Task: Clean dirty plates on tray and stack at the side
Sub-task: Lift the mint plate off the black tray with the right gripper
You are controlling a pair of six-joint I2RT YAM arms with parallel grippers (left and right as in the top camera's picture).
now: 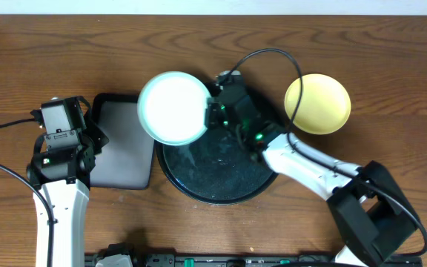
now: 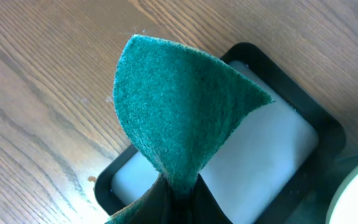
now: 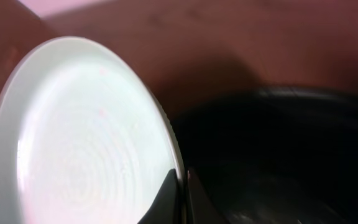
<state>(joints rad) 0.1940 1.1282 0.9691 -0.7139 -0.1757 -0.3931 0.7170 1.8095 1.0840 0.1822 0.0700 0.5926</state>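
A pale mint-blue plate [image 1: 175, 107] is tilted up over the left rim of the round black tray [image 1: 213, 182]. My right gripper [image 1: 212, 111] is shut on its right edge. In the right wrist view the plate [image 3: 86, 137] fills the left side, its rim pinched in my right gripper [image 3: 182, 186], with the tray [image 3: 278, 155] dark behind. A pale yellow plate [image 1: 317, 103] lies on the table to the right of the tray. My left gripper [image 2: 179, 196] is shut on a folded green cloth [image 2: 179, 106], held above the rectangular tray.
A smaller rectangular black tray [image 1: 121, 144] with a pale inside [image 2: 260, 155] sits left of the round tray, under my left gripper [image 1: 93, 137]. A cable loops from my right gripper back along the right arm. Bare wooden table surrounds everything.
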